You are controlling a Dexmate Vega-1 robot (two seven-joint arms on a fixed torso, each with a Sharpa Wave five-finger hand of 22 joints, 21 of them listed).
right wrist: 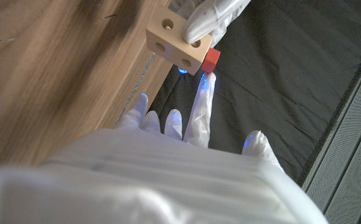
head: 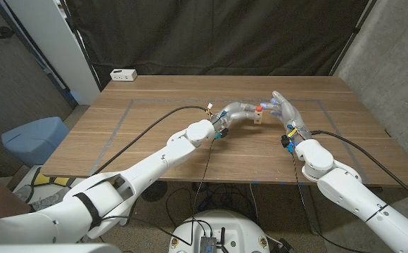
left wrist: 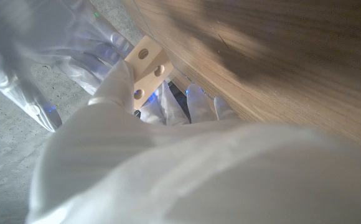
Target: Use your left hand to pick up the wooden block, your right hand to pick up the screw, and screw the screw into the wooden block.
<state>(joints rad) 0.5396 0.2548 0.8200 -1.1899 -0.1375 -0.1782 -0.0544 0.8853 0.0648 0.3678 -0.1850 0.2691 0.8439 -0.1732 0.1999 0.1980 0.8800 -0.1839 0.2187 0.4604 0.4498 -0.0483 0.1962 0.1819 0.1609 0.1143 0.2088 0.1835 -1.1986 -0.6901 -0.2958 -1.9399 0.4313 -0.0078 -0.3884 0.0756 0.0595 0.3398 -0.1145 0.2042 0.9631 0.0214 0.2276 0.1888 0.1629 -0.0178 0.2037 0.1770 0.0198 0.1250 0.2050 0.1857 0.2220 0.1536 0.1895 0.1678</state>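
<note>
Head view: both arms are reaching in toward the table's [head: 155, 133] middle, hands meeting at about 2 o'clock from centre. Left hand [head: 238, 112] is gripping the block [head: 259, 117], which is sitting above the tabletop between the two hands. A red screw head [head: 258, 107] is showing at the block's top edge. Right hand [head: 285, 111] is standing just at 3 o'clock of the block, fingers extended and apart; whether it is pinching the screw cannot be told here.

Left wrist view: block [left wrist: 144, 70] is showing three round holes on its faces, with left fingers [left wrist: 115, 84] wrapping it; the screw is hidden.

Right wrist view: block [right wrist: 179, 45] is showing holes on two faces, a left fingertip [right wrist: 208, 18] pressing on its far side. Red screw head [right wrist: 211, 59] is sitting against the block's corner; one right finger [right wrist: 200, 109] is reaching up to touch it, the other fingers spreading wide. No pinch visible.

White box [head: 123, 74] is lying at the table's 10 o'clock corner.
</note>
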